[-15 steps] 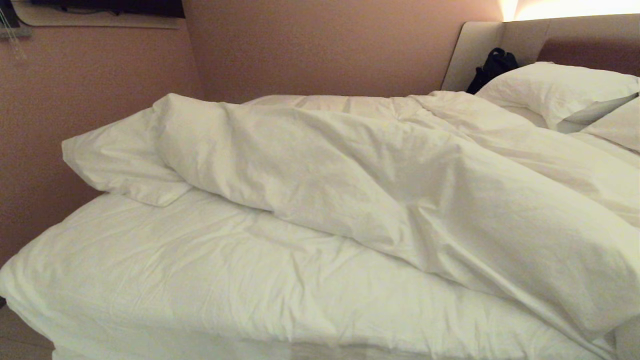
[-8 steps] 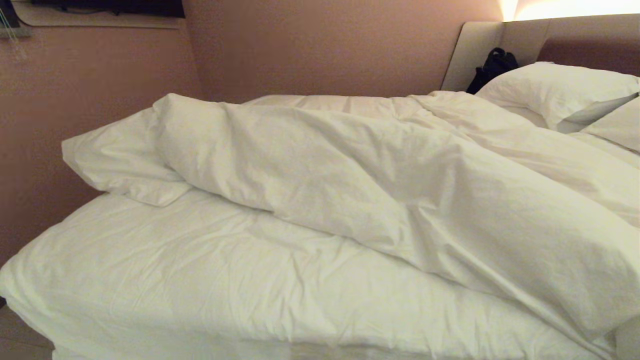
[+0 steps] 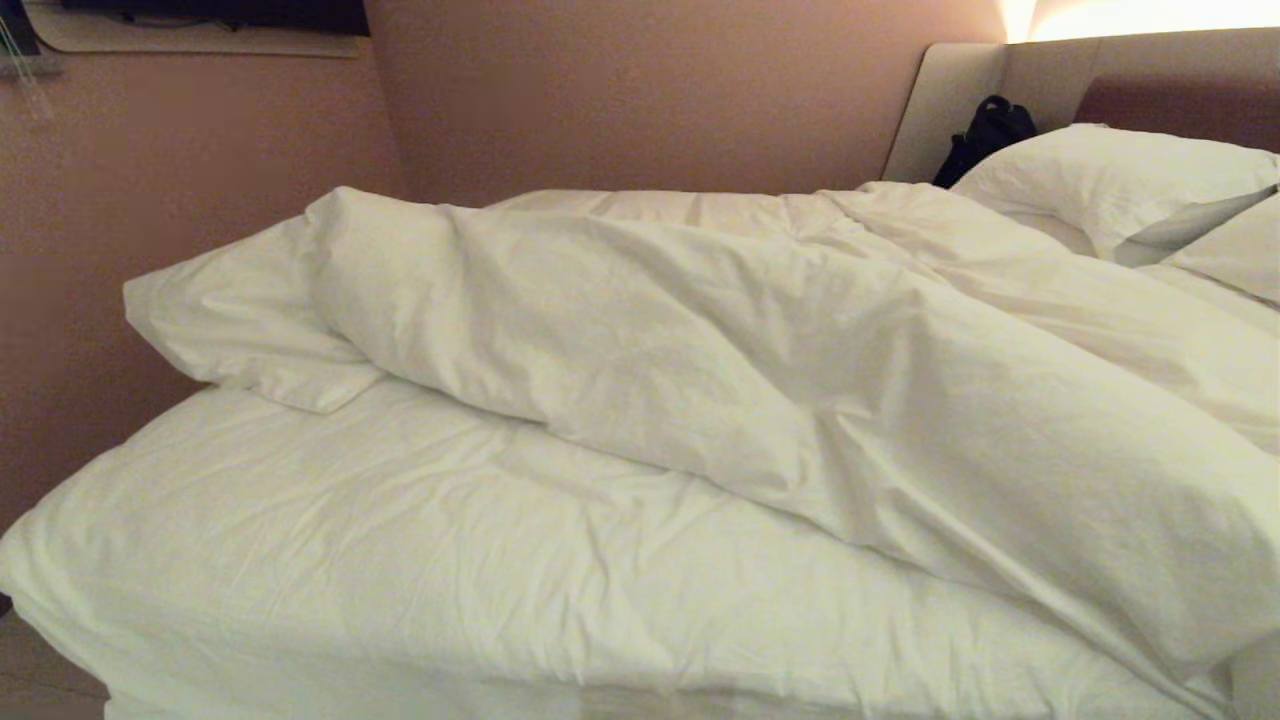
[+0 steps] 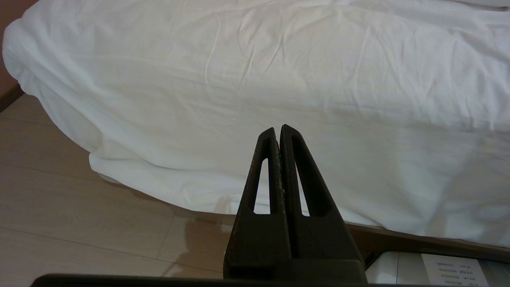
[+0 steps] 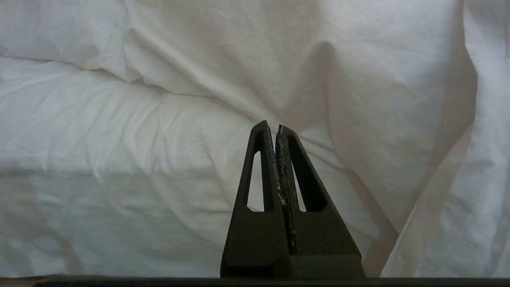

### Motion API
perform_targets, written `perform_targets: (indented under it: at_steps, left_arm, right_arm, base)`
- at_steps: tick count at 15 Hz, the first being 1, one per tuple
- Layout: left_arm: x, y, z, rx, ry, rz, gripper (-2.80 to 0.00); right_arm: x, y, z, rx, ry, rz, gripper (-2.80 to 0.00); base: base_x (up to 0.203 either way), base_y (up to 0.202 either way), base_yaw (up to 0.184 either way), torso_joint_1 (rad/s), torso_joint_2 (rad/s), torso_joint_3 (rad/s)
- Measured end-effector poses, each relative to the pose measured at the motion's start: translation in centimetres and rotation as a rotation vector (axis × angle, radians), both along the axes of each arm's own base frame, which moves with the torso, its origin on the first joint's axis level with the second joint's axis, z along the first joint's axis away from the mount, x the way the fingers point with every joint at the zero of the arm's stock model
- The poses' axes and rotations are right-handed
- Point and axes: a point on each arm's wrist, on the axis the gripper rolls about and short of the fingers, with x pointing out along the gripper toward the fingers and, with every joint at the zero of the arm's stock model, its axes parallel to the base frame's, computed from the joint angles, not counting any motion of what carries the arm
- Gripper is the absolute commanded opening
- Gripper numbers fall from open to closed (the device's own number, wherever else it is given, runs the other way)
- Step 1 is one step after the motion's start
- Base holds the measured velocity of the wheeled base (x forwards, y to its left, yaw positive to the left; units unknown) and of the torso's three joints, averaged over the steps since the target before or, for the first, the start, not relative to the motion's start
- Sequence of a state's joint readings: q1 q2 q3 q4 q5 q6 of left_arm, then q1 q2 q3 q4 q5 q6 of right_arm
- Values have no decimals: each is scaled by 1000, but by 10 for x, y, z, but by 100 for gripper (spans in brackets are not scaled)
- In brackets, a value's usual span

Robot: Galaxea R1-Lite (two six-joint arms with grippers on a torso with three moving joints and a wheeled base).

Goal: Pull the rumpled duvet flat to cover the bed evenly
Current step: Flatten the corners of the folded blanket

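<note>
While both claws sit pinched together, left claw, right claw, rumpled duvet, label unreadable

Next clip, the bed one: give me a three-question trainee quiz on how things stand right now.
1. True or false: the duvet lies flat and even over the bed.
2. The black bag sits: A) by the headboard B) on the floor C) on the duvet.
3. Fill in: the left gripper and right gripper are both ____, holding nothing.

Key: 1 false, it is bunched; 2 A; 3 shut.
</note>
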State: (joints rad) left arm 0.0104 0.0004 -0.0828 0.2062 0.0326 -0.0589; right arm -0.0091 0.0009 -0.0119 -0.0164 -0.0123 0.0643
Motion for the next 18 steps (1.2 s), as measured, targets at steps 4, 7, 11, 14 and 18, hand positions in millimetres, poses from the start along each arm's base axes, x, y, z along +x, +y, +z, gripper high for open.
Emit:
perform_targets:
  at_steps: [4, 7, 11, 14, 18]
  left_arm:
    - [0, 0, 0, 0, -1, 0, -280]
    - [0, 0, 0, 1, 0, -1, -280]
    - [0, 0, 0, -2, 0, -1, -280]
    - [0, 0, 0, -1, 0, -1, -280]
    - [0, 0, 0, -4, 0, 1, -280]
  right_arm:
    - [0, 0, 0, 0, 0, 0, -280]
    - [0, 0, 0, 0, 0, 0, -280]
    - [0, 0, 0, 0, 0, 0, -280]
    - [0, 0, 0, 0, 0, 0, -280]
    - [0, 0, 0, 0, 0, 0, -280]
  base:
    - [0, 0, 0, 0, 0, 0]
    - [0, 0, 0, 0, 0, 0]
    - [0, 0, 0, 0, 0, 0]
    - [0, 0, 0, 0, 0, 0]
    - [0, 0, 0, 0, 0, 0]
